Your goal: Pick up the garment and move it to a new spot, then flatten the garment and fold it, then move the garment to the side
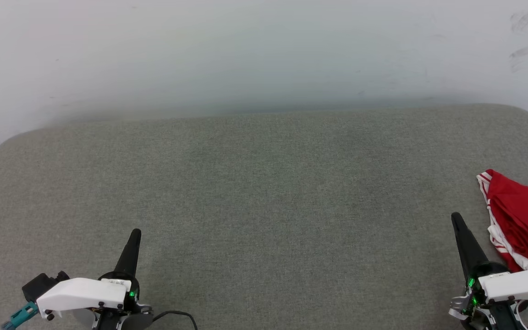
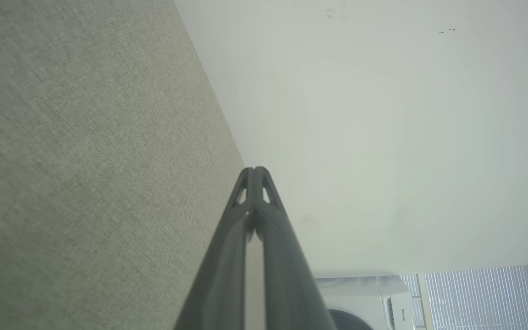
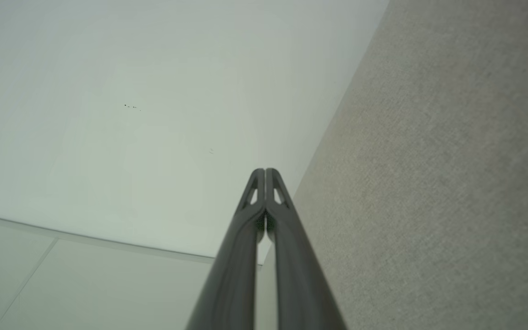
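The shirt (image 1: 520, 215) lies bunched up at the right, and the head view's right edge cuts it off. Its near end is hidden behind the white body of the right gripper (image 1: 456, 219). That gripper and the left gripper (image 1: 135, 233) both run off the near edge. In the left wrist view a white machine (image 2: 365, 298), maybe a washer, is cut off at the bottom. The word on it is too small to read. The fingers (image 2: 222, 284) look blurry close to the camera.
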`<state>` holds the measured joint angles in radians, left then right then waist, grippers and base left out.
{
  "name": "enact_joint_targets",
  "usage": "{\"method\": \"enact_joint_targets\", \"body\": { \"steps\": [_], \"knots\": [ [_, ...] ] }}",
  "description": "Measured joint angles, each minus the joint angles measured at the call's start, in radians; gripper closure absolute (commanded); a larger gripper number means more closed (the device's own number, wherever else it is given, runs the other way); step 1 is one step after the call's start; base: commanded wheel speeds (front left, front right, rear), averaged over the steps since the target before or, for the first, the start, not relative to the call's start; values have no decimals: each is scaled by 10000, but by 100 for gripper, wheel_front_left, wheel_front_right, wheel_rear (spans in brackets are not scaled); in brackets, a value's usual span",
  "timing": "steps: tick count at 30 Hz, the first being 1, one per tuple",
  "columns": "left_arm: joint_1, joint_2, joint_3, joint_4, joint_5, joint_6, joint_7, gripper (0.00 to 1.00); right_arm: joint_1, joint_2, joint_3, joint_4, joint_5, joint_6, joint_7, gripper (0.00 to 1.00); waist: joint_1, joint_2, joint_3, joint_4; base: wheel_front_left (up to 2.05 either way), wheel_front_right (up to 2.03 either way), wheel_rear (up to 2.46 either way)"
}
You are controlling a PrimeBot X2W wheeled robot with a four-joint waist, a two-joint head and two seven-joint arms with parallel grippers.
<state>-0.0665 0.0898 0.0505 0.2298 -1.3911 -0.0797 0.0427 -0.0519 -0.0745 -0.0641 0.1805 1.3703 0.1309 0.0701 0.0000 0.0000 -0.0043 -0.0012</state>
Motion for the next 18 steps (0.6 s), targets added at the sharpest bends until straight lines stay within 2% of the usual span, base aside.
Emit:
{"method": "enact_joint_targets", "body": {
  "steps": [18],
  "knots": [
    [-207,-201,330,81,-1212,-278,384,100,-256,6,-105,347,1440,-2,98,100,0,0,38,6,0,0,0]
  ]
}}
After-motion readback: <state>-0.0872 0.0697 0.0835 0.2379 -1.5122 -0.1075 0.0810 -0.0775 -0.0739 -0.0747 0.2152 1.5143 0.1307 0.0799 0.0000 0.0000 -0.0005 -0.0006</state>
